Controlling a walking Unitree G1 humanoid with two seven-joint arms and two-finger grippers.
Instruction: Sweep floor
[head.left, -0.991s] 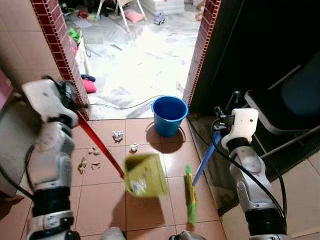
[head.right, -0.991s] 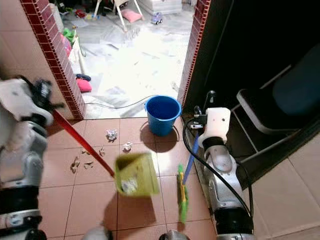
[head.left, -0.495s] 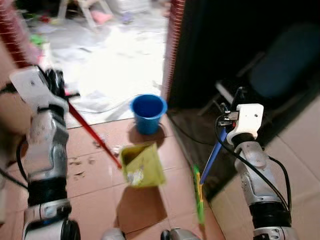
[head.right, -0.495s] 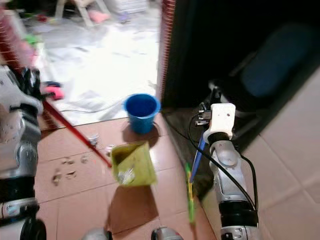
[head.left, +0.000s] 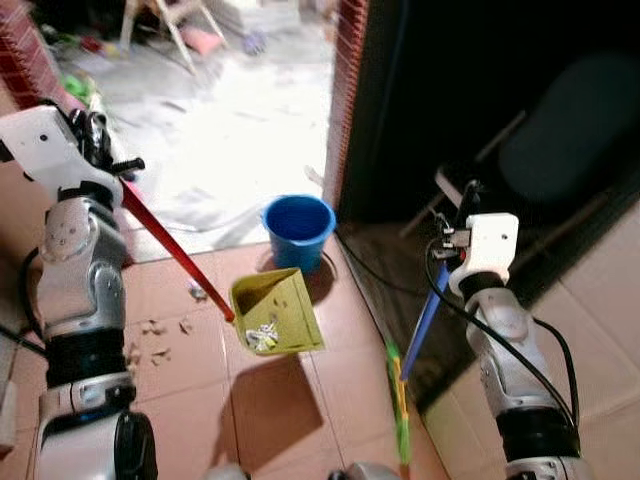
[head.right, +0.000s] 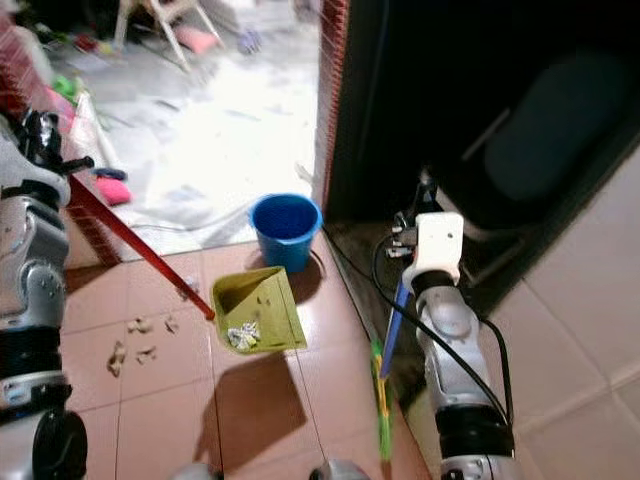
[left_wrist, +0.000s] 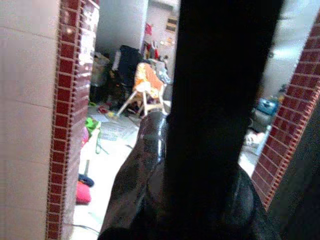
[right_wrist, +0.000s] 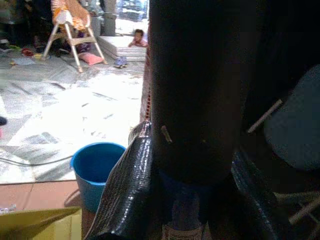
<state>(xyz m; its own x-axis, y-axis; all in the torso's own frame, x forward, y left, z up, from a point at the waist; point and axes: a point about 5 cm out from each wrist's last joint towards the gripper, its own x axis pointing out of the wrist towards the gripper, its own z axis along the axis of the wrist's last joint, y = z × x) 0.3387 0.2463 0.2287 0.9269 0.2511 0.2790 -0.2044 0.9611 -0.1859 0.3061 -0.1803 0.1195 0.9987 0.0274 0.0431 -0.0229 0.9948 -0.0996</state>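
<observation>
Two tools are in your grippers right now. Nearest you, the broom has its green head low on the terracotta tiled floor, and its blue handle runs up and away, leaning toward your right, into the right gripper, whose fingers are clamped around the shaft. A little farther out, the yellow-green dustpan hangs tilted above the tiles with its open mouth turned up and toward you, a small heap of white scraps gathered in it. Its red handle runs as one long diagonal from the pan up toward your left, ending in the left gripper, which is closed on it. Loose paper bits lie on the tiles left of the pan. Just beyond the pan stands a blue bucket, upright, at the foot of a red brick pillar. Past it a pale floor stretches to a folding chair. You can read no writing on any of these.
</observation>
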